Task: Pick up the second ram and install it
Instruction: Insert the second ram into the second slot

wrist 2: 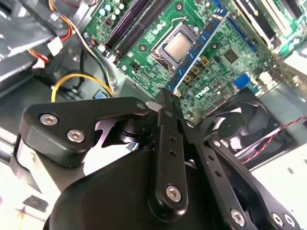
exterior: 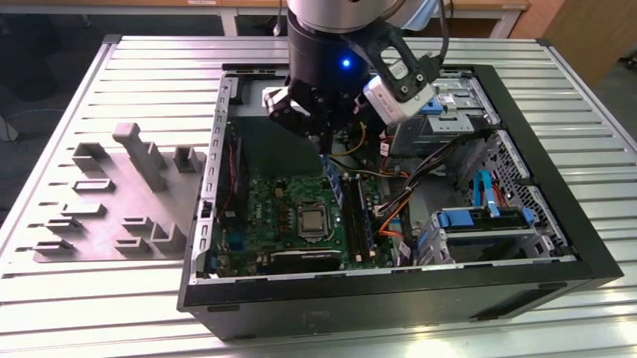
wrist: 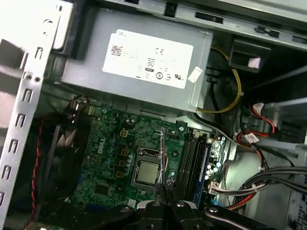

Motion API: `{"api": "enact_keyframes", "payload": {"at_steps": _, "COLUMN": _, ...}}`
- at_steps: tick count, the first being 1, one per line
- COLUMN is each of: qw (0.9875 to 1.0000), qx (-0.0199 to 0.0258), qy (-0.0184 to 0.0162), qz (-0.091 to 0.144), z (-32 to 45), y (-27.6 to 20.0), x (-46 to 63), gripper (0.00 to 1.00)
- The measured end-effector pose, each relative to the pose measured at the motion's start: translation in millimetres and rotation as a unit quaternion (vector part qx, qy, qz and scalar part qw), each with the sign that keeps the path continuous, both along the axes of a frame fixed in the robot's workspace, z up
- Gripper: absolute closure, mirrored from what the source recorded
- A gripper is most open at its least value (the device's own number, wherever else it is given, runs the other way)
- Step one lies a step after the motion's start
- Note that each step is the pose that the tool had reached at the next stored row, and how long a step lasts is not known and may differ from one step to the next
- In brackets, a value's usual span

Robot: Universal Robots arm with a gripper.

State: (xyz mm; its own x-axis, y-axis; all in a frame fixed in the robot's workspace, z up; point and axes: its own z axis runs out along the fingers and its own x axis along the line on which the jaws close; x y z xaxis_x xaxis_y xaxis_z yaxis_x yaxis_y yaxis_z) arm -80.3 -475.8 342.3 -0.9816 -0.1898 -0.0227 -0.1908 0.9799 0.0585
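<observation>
My gripper (exterior: 327, 153) is shut on the second ram (exterior: 333, 183), a slim blue-green stick that hangs down inside the open computer case. In the second wrist view the ram (wrist 2: 199, 48) runs out from the closed fingertips (wrist 2: 166, 103) above the green motherboard (wrist 2: 249, 57), crossing beside the CPU (wrist 2: 180, 45). In the first wrist view the ram (wrist: 163, 153) shows edge-on, held over the CPU (wrist: 147, 172), just beside the black memory slots (wrist: 188, 163). A blue stick (wrist: 204, 165) sits in the far slot. The held ram is above the board, apart from the slots.
The grey power supply (wrist: 144, 57) fills the case's back end. Cable bundles (exterior: 398, 198) and blue-tabbed drive bays (exterior: 478, 216) crowd the exterior view's right. A case fan (wrist 2: 249, 124) sits by the board. A grey fixture tray (exterior: 119, 194) lies on the slatted table (exterior: 149, 67).
</observation>
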Motion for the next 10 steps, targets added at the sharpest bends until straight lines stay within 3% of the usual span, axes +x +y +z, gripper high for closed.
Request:
{"api": "enact_keyframes", "payload": {"at_steps": 5, "qw": 0.999, "qx": 0.0, "qy": 0.0, "qz": -0.046, "z": -1.0, "y": 0.0, "x": 0.0, "gripper": 0.88}}
{"api": "enact_keyframes", "payload": {"at_steps": 10, "qw": 0.996, "qx": 0.0, "qy": 0.0, "qz": -0.089, "z": -2.2, "y": 0.0, "x": 0.0, "gripper": 0.88}}
